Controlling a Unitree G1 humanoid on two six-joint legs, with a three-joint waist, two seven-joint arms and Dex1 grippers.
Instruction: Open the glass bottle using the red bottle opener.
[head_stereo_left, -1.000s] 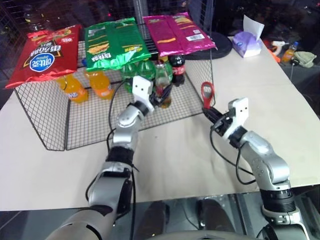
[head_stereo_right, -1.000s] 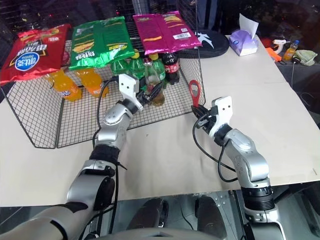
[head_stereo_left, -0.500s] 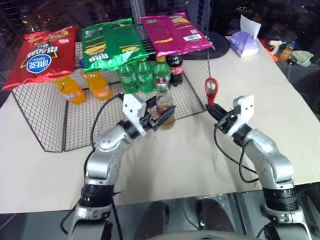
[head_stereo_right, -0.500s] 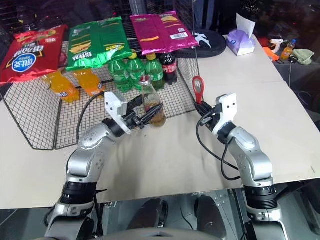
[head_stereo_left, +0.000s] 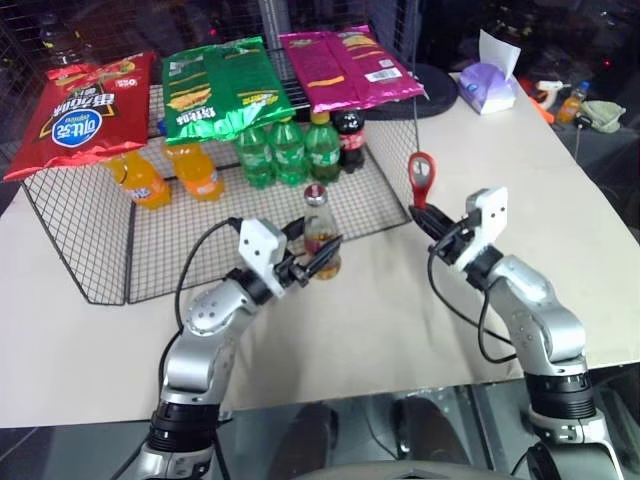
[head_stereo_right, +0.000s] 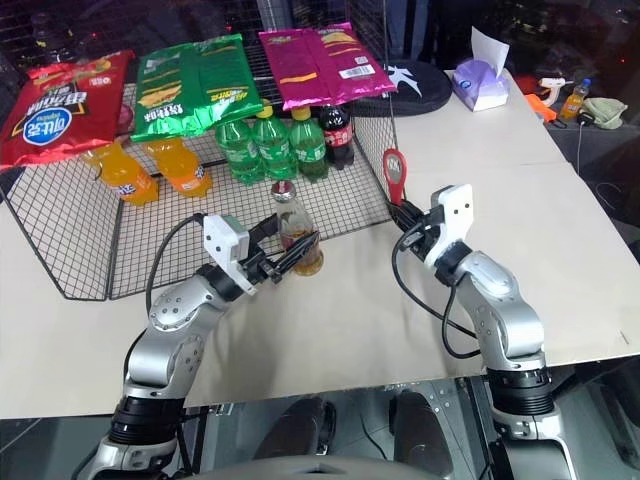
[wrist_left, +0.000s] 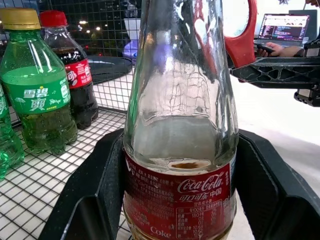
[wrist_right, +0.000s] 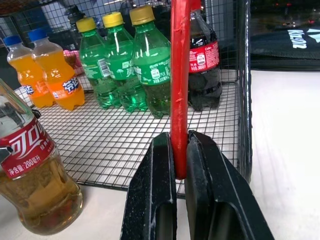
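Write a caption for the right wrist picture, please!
Right gripper pinches the red bottle opener upright, beside the glass bottle.

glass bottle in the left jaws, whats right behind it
Behind the glass bottle stands the wire rack, with green soda bottles and a dark cola bottle on its mesh floor. The chip bags on top hide the rack's back part.
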